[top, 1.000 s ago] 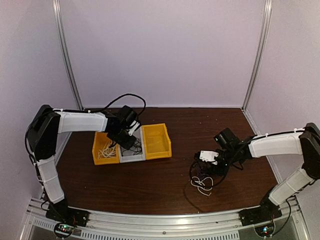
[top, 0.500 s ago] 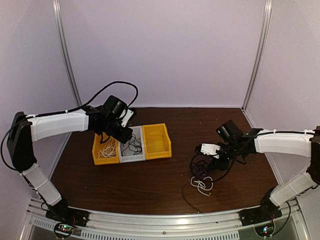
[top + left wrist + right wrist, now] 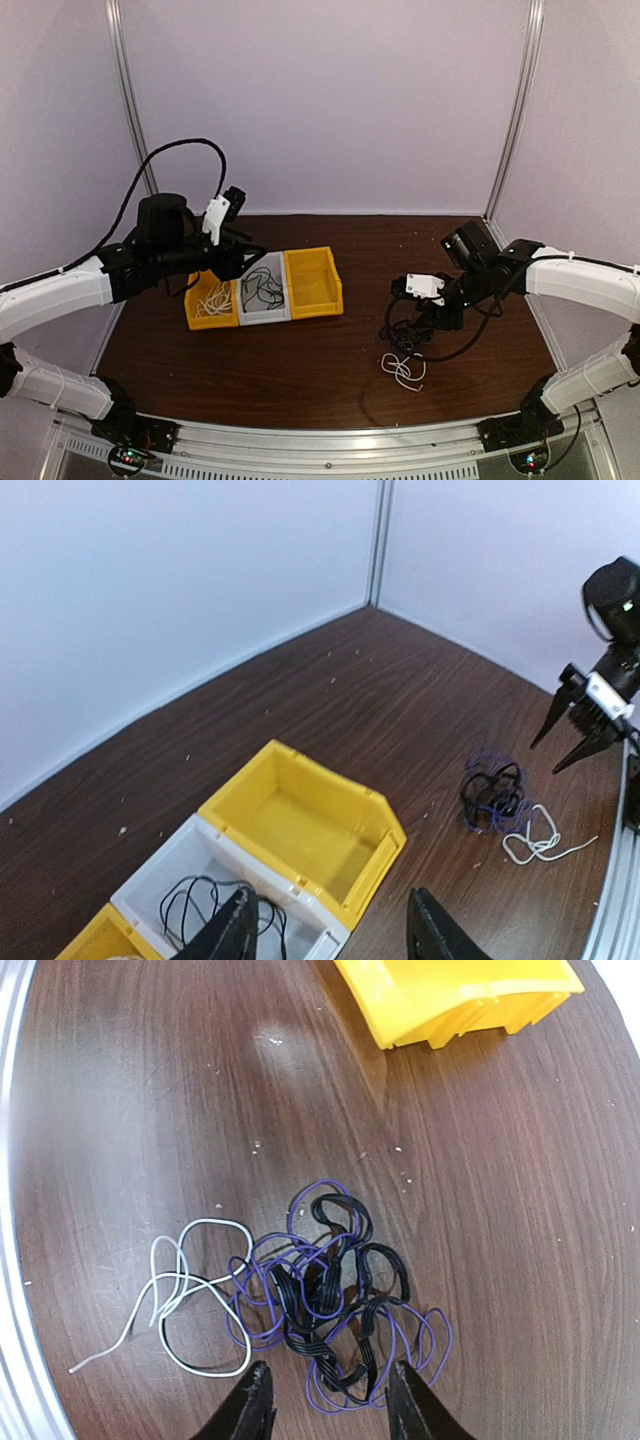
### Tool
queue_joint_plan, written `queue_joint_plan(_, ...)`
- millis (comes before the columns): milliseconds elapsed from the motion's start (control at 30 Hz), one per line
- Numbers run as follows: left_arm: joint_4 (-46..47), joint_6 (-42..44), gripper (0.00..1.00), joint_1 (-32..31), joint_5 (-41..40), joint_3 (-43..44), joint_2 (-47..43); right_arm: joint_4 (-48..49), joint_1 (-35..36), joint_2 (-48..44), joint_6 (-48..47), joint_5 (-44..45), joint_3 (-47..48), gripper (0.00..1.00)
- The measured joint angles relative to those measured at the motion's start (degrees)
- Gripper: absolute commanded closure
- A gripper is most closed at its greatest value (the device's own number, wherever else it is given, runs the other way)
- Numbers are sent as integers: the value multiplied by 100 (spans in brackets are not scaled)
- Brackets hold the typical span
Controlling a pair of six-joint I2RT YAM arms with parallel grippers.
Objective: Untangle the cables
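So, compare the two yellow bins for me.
The left yellow bin holds loose white cable; the right yellow bin is empty. The left arm covers the left bin's far edge; the right bin shows whole. Both share shape and colour, flanking the pale middle bin.

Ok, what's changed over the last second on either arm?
The left gripper opened, left the black cable in the white bin and lifted clear. The right gripper shifted slightly away from the near edge, open above the black-and-purple tangle. The yellow bins and white cable stayed put.
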Motion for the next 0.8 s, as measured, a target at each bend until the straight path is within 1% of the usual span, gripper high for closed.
queue_joint_plan(100, 579, 4, 50, -13, 372, -168, -214, -15, 0, 101, -87, -144, -9, 65)
queue_joint_plan(167, 772, 4, 50, -15, 483, -175, -179, -59, 0, 144, -149, -310, -15, 65)
queue_joint_plan(233, 859, 7, 50, -33, 551, -175, -87, -122, 7, 153, -234, -505, -17, 62)
queue_joint_plan(300, 868, 11, 50, -42, 599, -175, 28, -188, 90, 151, -299, -647, -46, 57)
queue_joint_plan(500, 802, 44, 51, -68, 719, -173, 271, -343, 704, 186, -505, -813, -428, 54)
queue_joint_plan(633, 767, 76, 51, -92, 719, -173, 251, -315, 831, 385, -483, -866, -520, 52)
queue_joint_plan(800, 765, 116, 51, -118, 710, -173, 223, -122, 859, 710, -374, -881, -616, 51)
